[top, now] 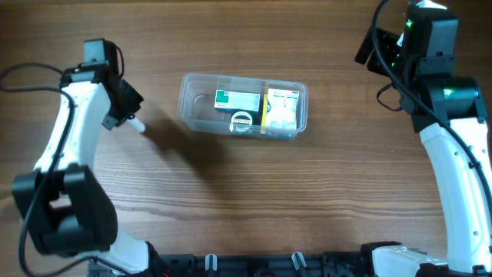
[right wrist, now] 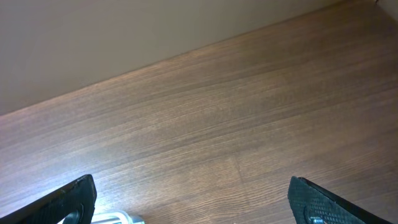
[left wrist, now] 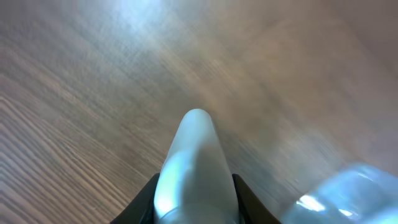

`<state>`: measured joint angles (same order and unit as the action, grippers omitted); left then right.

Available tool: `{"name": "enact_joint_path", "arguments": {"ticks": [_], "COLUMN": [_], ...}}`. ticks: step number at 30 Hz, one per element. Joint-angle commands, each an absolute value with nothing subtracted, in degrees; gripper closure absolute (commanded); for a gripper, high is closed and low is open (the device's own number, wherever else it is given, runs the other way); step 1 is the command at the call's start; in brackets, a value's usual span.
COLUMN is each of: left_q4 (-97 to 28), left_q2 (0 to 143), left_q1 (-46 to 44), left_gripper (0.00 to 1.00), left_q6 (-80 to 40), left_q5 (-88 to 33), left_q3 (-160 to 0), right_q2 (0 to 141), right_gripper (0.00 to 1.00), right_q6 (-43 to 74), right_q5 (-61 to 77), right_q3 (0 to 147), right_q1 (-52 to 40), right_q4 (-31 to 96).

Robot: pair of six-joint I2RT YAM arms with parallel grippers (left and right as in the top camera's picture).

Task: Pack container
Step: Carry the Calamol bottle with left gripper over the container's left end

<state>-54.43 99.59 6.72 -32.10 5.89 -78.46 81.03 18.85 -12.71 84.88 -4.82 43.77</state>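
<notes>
Currently: container (top: 190, 104) sits toward the back of the table (top: 254, 192), partly filled; left gripper (top: 129, 117) clenched, right gripper (right wrist: 196, 196) spread.
Table is brown wood grain. Only the right wrist view shows a plain pale wall (right wrist: 93, 37) beyond the table's edge. Overhead, the clear container lies between the arms, well apart from both, holding a green-and-white box (top: 237, 98), a yellow-and-white box (top: 282, 108) and a small round item (top: 241, 121). Left gripper grasps a white rounded object (left wrist: 196, 162), seen close but blurred in the left wrist view. Right gripper's fingers (right wrist: 78, 196) stand wide apart, nothing between them.
</notes>
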Motion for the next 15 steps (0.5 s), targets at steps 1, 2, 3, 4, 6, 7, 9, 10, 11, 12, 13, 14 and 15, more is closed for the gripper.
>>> {"name": "enact_joint_path", "arguments": {"ticks": [1,2,3,4,6,7,9,10,11,12,13,14,15], "left_q4": [-54.9,-54.8,-54.7,-54.6,-54.2,-53.9,-52.5,-51.8,-51.0,-50.2,-49.4,-48.7,-48.2], "left_q2": [91.8,90.5,89.2,88.0,85.7,85.0,83.0,82.4,81.9,81.6,81.5,81.5,81.6], "left_q1": [4.8,4.2,3.5,2.7,0.7,-0.2,-3.4,-5.0,-6.7,-8.5,-10.3,-12.2,-13.9], "left_gripper": [0.78,0.78,0.78,0.79,0.8,0.8,0.8,0.8,0.8,0.8,0.8,0.79,0.79], "left_q6": [-24.8,-24.1,-23.7,-22.8,-21.9,-21.3,-19.6,-18.7,-17.5,-16.1,-14.9,-14.1,-13.4], "left_q5": [0.5,-0.7,-1.6,-2.5,-3.0,-3.0,-3.0,-3.0,-2.9,-2.9,-2.6,-1.8,-0.6], "left_q3": [-82.7,-82.7,-82.7,-82.7,-82.7,-82.7,-82.7,-82.7,-82.7,-82.7,-82.7,-82.7,-82.6], "right_q2": [81.4,81.4,81.4,81.4,81.4,81.4,81.4,81.4,81.4,81.4,81.4,81.4,81.4], "right_gripper": [0.0,0.0,0.0,0.0,0.0,0.0,0.0,0.0,0.0,0.0,0.0,0.0,0.0], "right_q6": [19.6,19.6,19.6,19.6,19.6,19.6,19.6,19.6,19.6,19.6,19.7,19.6,19.6], "right_q5": [-13.3,-13.3,-13.3,-13.3,-13.3,-13.3,-13.3,-13.3,-13.3,-13.3,-13.3,-13.3,-13.3], "right_q3": [84.8,84.8,84.8,84.8,84.8,84.8,84.8,84.8,84.8,84.8,84.8,84.8,84.8], "right_q1": [-4.9,-4.9,-4.9,-4.9,-4.9,-4.9,-4.9,-4.9,-4.9,-4.9,-4.9,-4.9,-4.9], "right_q4": [43.8,43.8,43.8,43.8,43.8,43.8,43.8,43.8,43.8,43.8,43.8,43.8,43.8]}}
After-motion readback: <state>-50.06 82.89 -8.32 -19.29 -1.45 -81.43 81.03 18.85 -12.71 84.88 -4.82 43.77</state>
